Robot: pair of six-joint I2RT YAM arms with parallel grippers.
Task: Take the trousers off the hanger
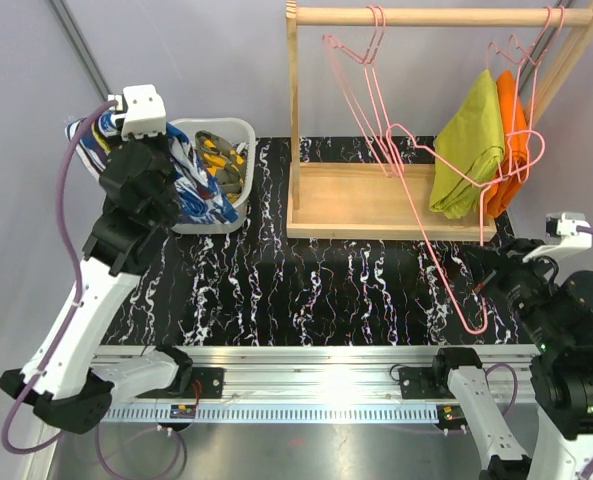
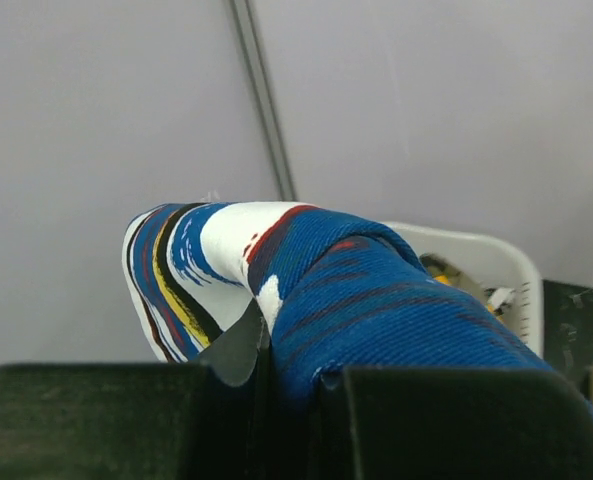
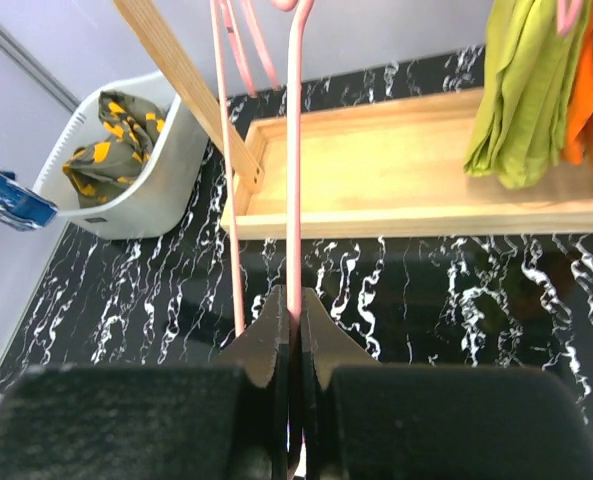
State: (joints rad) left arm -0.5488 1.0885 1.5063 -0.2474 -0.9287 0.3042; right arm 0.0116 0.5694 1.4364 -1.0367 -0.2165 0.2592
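Your left gripper (image 2: 266, 370) is clamped on the blue trousers (image 2: 376, 300), held up over the far-left corner of the table (image 1: 306, 280). The cloth hangs from the fingers down and to the right, its loose end draped at the left rim of the white basket (image 1: 238, 130), where the camouflage trousers (image 3: 111, 140) lie. The basket's opening sits just right of and below your fingers, so the release probably needs a small shift that way. Near the right edge, your right gripper (image 3: 294, 330) is pinched tight on the bare pink hanger (image 3: 294, 200).
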